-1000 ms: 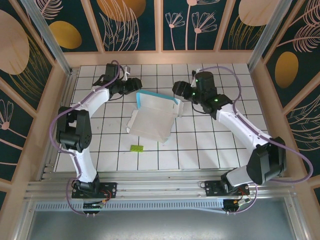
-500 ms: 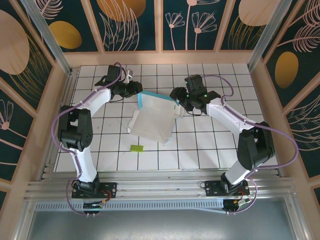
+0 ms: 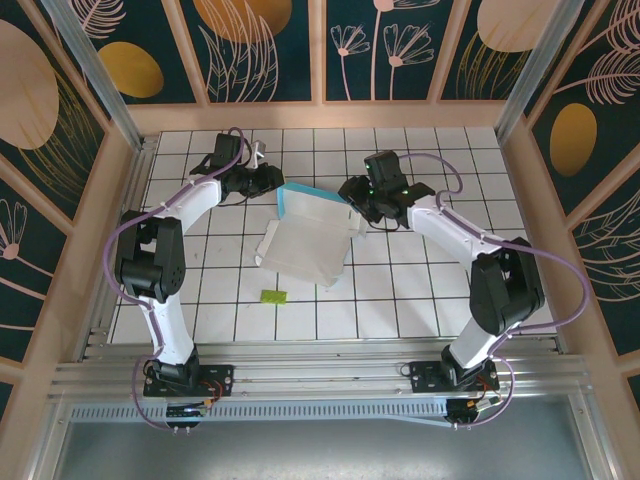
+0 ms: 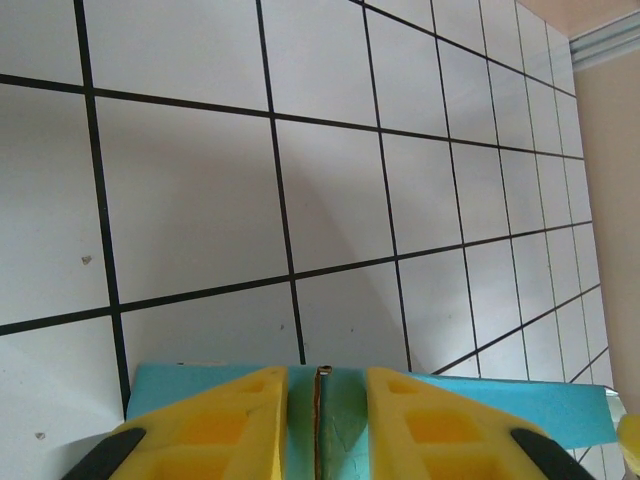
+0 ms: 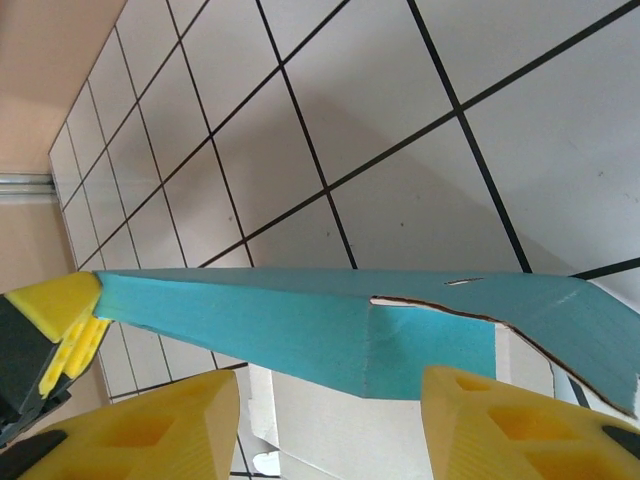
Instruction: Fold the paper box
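Up close, the left hand (image 4: 318, 425) pinches the creased teal-and-white paper box (image 3: 305, 235); the right hand (image 5: 330, 425) gapes wide.

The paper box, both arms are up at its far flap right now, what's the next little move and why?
Probably close the right gripper on the teal far flap of the paper box. In the left wrist view the left gripper already pinches that flap's edge between its yellow fingers, while the right jaws straddle the flap, open.
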Robot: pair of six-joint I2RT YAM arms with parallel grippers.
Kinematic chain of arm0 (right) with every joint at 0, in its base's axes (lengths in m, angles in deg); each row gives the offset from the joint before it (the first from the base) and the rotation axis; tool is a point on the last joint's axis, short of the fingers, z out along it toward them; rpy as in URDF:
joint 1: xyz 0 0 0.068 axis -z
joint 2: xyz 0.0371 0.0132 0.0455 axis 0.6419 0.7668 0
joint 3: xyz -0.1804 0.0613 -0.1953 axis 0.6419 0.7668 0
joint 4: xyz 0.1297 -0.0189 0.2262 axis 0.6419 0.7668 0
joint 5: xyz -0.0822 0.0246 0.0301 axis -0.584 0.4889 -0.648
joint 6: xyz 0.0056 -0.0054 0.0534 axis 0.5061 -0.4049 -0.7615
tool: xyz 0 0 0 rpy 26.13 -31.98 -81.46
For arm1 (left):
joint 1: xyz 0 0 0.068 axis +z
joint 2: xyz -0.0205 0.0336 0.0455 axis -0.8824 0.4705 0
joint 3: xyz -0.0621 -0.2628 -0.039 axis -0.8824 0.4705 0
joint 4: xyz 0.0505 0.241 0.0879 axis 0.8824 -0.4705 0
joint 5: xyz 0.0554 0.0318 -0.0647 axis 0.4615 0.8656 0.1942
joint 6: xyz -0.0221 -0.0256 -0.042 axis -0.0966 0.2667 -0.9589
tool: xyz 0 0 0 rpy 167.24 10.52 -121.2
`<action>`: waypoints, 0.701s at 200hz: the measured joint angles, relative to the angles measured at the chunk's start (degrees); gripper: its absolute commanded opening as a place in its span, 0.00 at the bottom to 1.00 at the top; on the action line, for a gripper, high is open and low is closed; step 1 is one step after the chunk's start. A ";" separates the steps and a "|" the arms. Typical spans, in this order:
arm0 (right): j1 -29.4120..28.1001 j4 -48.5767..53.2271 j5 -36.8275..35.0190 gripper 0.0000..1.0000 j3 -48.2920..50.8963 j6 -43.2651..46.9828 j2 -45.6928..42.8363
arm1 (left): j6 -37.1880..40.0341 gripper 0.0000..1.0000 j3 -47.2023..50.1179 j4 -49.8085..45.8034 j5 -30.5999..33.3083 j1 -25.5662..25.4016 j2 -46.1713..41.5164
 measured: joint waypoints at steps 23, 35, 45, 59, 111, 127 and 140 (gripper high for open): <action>-0.09 -0.79 -0.02 0.49 0.52 -0.20 0.52 | 0.00 0.24 0.46 0.66 -0.13 0.00 -0.11; -0.09 -1.22 -0.07 0.48 0.72 -0.17 0.81 | 0.00 0.25 0.74 0.87 -0.11 0.00 -0.35; -0.09 -1.66 -0.09 0.45 0.90 -0.07 0.98 | 0.00 0.24 1.05 0.87 -0.13 0.00 -0.59; -0.09 -2.47 -0.09 0.42 1.18 0.07 1.25 | 0.00 0.24 1.49 0.92 -0.13 0.00 -0.90; -0.09 -5.57 0.17 0.30 1.88 0.13 3.04 | 0.00 0.24 2.95 1.49 -0.44 0.00 -1.90; -0.11 -6.21 0.17 0.28 1.92 0.15 3.08 | 0.00 0.24 3.48 2.03 -0.63 0.07 -2.16; -0.15 -6.49 0.00 0.26 1.95 0.28 3.10 | 0.00 0.24 3.80 2.25 -0.76 0.11 -2.38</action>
